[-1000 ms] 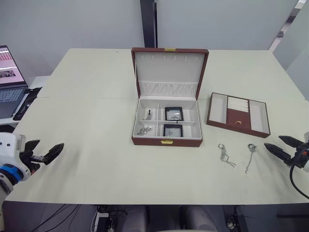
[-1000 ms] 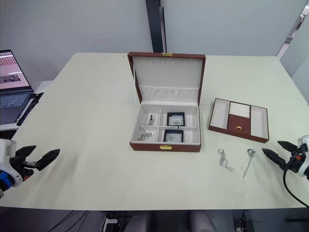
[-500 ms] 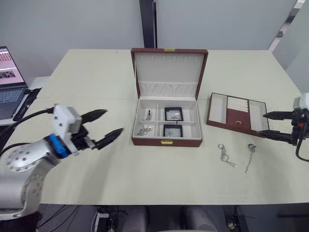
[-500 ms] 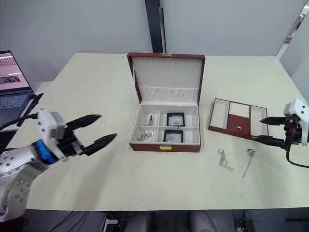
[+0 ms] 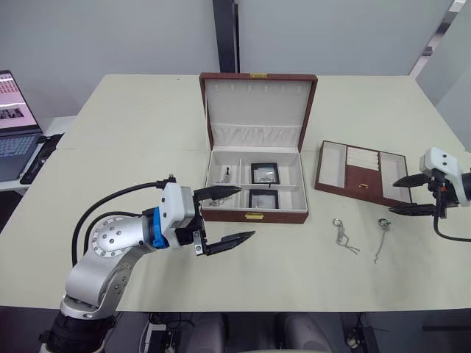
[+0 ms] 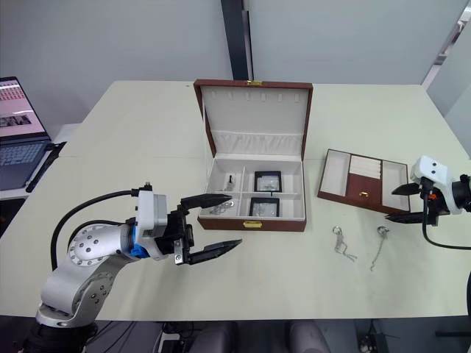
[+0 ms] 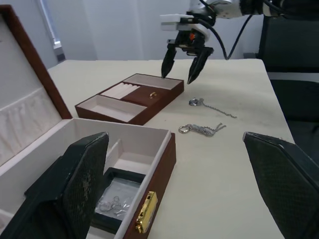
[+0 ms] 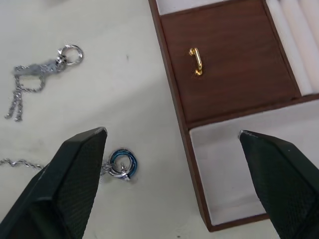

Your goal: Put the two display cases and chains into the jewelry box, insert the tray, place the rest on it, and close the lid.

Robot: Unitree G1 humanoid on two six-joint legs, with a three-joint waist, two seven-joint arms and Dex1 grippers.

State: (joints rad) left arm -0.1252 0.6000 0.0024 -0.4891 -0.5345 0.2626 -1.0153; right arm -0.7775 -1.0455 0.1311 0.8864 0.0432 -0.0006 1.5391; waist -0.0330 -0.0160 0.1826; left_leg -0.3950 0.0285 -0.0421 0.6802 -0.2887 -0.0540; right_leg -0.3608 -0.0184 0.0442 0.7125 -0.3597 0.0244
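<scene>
The jewelry box [image 5: 255, 215] stands mid-table with its lid [image 5: 257, 103] upright. Inside lie the two display cases [image 5: 265, 173] [image 5: 263, 198], and two chains [image 5: 220, 198] [image 5: 227, 175] lie in its left compartments. Two more chains [image 5: 344, 237] [image 5: 381, 237] rest on the table in front of the tray [image 5: 362, 180], which sits to the right of the box. My left gripper [image 5: 246, 212] is open and empty at the box's front left corner. My right gripper [image 5: 393, 198] is open and empty just above the tray's front right corner, near one chain's ring [image 8: 122, 164].
A laptop [image 5: 13, 125] sits on a side table beyond the table's left edge. A dark post [image 5: 225, 37] rises behind the table. Bare tabletop stretches left of the box and along the front edge.
My left arm swung in from the far left to the box's front left corner. My right gripper rose from the front right table edge to the tray's near corner. Both stayed open.
</scene>
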